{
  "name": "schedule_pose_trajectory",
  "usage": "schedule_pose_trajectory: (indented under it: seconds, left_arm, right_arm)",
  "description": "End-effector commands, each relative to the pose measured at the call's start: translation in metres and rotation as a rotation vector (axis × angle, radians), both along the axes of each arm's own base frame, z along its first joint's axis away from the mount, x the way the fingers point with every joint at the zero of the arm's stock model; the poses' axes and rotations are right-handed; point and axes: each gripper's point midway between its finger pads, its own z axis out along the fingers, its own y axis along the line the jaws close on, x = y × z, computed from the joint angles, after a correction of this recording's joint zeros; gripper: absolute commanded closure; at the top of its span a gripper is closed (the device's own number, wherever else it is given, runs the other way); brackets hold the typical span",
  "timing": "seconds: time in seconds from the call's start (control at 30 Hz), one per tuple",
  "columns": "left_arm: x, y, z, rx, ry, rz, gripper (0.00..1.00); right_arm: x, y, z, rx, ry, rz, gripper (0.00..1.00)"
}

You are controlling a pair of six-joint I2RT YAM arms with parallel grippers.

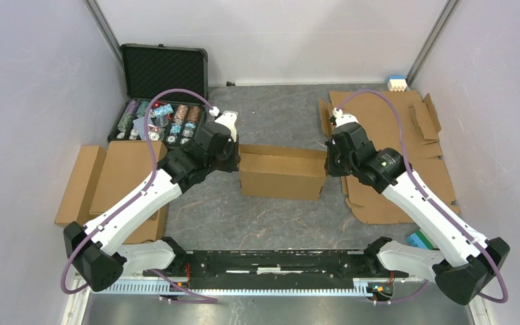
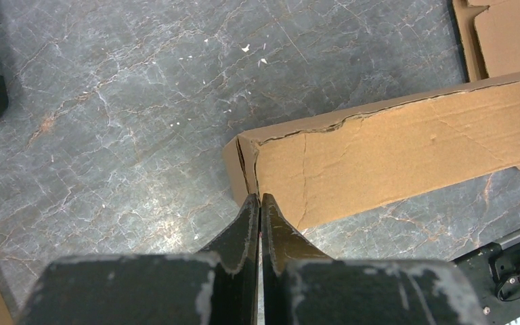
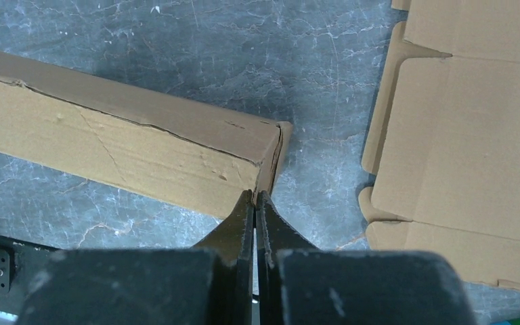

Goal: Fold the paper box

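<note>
The paper box [image 1: 281,175] sits in the middle of the worktop [image 1: 277,112], with the left claw [image 2: 260,200] and right claw [image 3: 254,196], both pinched together, nosed against its opposite ends (apparently bracing the end walls upright).

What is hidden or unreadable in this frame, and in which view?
- Top view: the wrists cover the left gripper and right gripper, so contact with the paper box is unclear.
- Wrist views: the box's inside sits behind its wall; its far end is cut off by the frame.
- Top view: chips in the black case too small to read; teal item partly behind the right arm.
</note>
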Motion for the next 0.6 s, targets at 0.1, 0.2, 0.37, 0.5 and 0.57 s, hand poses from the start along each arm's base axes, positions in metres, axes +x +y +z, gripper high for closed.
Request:
schedule_pose_trajectory:
  seconds: [0.1,0.2,0.37,0.5,0.57]
  left_arm:
    - [-0.007,-0.011,-0.005,-0.044,0.02,-0.043,0.98]
    - [-0.008,-0.008,-0.009,-0.05,0.013,-0.037,0.98]
    - [-0.008,-0.007,-0.01,-0.048,0.01,-0.033,0.98]
    - [-0.006,-0.007,-0.007,-0.046,0.0,-0.026,0.98]
    - [-0.005,-0.007,-0.005,-0.044,-0.006,-0.026,0.98]
  right_arm:
    - [-0.01,-0.012,-0.027,-0.037,0.023,-0.017,1.0]
    - [-0.011,-0.014,-0.031,-0.042,0.016,-0.015,1.0]
    - [-0.01,-0.008,-0.025,-0.021,0.022,-0.006,1.0]
    - [-0.009,0.01,-0.012,0.071,0.021,0.017,1.0]
    - [-0.007,0.015,-0.006,0.099,0.012,0.02,1.0]
